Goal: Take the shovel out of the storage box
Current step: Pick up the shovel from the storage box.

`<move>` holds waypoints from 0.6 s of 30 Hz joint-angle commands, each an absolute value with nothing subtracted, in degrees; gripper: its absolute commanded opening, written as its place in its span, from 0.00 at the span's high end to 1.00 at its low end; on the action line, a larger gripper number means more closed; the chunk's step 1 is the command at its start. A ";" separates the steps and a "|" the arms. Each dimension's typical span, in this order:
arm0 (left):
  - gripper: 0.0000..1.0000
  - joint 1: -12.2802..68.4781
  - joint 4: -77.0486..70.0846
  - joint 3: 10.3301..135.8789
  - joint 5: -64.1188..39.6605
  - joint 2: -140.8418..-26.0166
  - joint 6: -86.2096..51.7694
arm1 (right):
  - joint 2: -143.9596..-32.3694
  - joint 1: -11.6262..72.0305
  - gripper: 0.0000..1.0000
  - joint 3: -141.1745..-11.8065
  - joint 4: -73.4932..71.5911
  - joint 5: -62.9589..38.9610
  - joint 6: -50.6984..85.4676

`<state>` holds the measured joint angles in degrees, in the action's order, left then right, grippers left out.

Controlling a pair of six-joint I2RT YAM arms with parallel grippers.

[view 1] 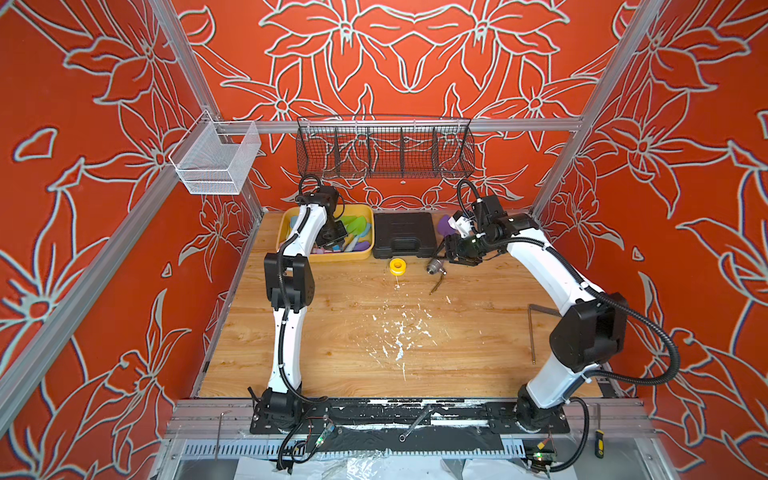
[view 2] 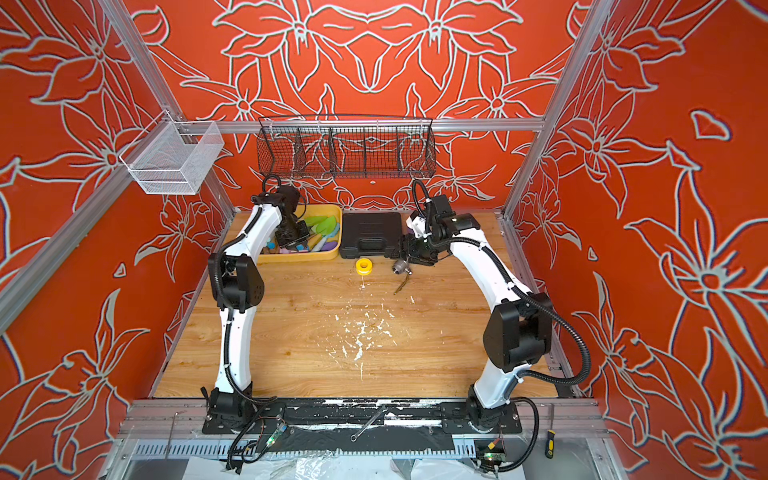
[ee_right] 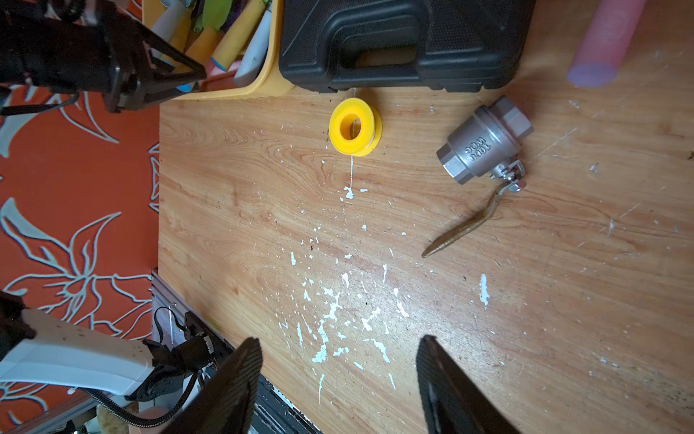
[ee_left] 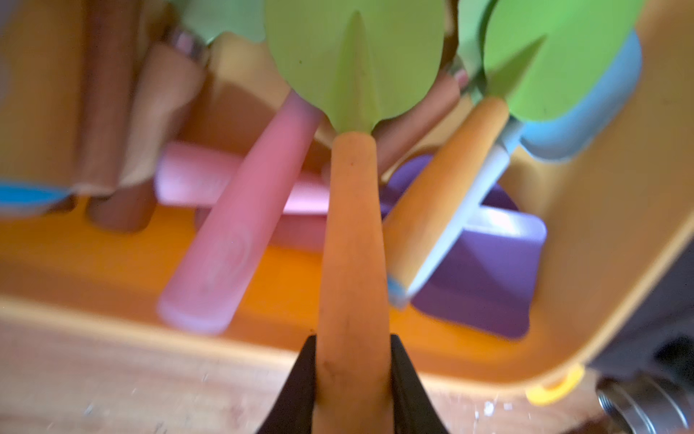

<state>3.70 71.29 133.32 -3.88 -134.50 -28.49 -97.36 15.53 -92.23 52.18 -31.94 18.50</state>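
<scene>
While you watch the white-flecked wooden table (view 1: 353,299) between red flowered walls (view 1: 83,208), your left gripper (ee_left: 353,347) clamps the green shovel (ee_left: 353,225) by its handle in the yellow storage box (ee_left: 601,233); the right gripper (ee_right: 338,351) gapes empty.

A black case (view 1: 404,235) sits at the back of the bench (view 1: 374,332); a yellow tape roll (view 1: 397,266) and a steel valve (ee_right: 484,141) lie near its front.
</scene>
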 commanded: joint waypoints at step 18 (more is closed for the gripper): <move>1.00 7.37 86.27 124.14 -15.14 -113.55 -24.91 | -95.91 15.82 0.34 -90.43 51.32 -31.94 23.69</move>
